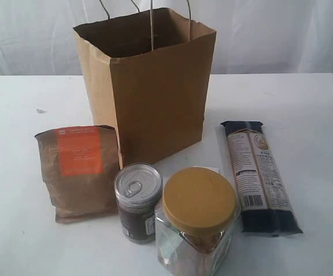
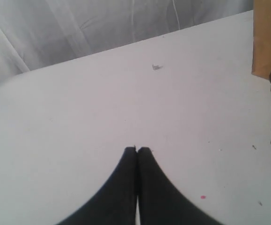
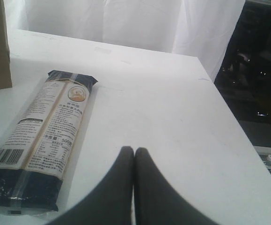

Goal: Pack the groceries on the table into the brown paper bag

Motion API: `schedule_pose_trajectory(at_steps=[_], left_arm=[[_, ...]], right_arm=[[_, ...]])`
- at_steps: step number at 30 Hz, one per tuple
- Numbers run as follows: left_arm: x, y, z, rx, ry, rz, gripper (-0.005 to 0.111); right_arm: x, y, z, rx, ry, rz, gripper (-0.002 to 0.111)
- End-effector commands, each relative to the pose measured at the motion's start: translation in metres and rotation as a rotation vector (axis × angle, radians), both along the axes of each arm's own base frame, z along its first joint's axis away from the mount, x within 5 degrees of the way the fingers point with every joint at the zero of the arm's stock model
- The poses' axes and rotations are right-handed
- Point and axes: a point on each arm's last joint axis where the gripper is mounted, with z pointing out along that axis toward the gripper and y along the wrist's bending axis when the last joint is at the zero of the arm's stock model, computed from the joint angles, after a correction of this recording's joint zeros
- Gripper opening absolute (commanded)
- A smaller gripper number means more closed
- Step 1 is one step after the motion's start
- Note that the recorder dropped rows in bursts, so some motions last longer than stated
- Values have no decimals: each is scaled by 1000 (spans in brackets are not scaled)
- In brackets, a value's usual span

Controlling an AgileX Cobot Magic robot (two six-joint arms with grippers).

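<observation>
- Left end effector (image 2: 137,149): its two dark fingers are pressed together with nothing between them, poised well above the bare white counter (image 2: 79,117).
- Ahead of its tips, well apart, a small pale crumb (image 2: 157,67) lies on the counter; a tiny pink speck (image 2: 202,197) sits close beside the fingers.
- Off to one side of it, a corner of the brown paper bag (image 2: 266,37) shows at the frame's edge.
- Right end effector (image 3: 134,149): likewise closed tip to tip and empty, over clear counter.
- Near it, to the bag's side of its tips, the long dark pasta packet (image 3: 41,136) lies flat, label up, between this end effector and the bag.
- In the exterior view the bag stands upright and open-mouthed; in front of it the brown pouch (image 1: 80,172) leans, with the dark pull-tab can (image 1: 137,201) and the clear yellow-lidded jar (image 1: 198,224) standing just beside each other.
- A white curtain (image 3: 126,23) hangs behind the counter; past the counter's far edge on the right end effector's other side lies a dark space (image 3: 261,70) with indistinct clutter.
</observation>
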Motion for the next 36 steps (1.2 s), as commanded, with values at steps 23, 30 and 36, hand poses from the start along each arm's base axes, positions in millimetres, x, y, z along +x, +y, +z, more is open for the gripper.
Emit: schedule_pose_trajectory(at_steps=[23, 30, 36], left_arm=[[-2, 1, -7, -13, 69, 10, 0], [-2, 1, -7, -13, 69, 10, 0], [-2, 1, -7, -13, 69, 10, 0]], right_arm=[[2, 1, 16, 44, -180, 7, 0], [-5, -4, 54, 609, -623, 8, 0], [-20, -10, 78, 806, -935, 94, 0]])
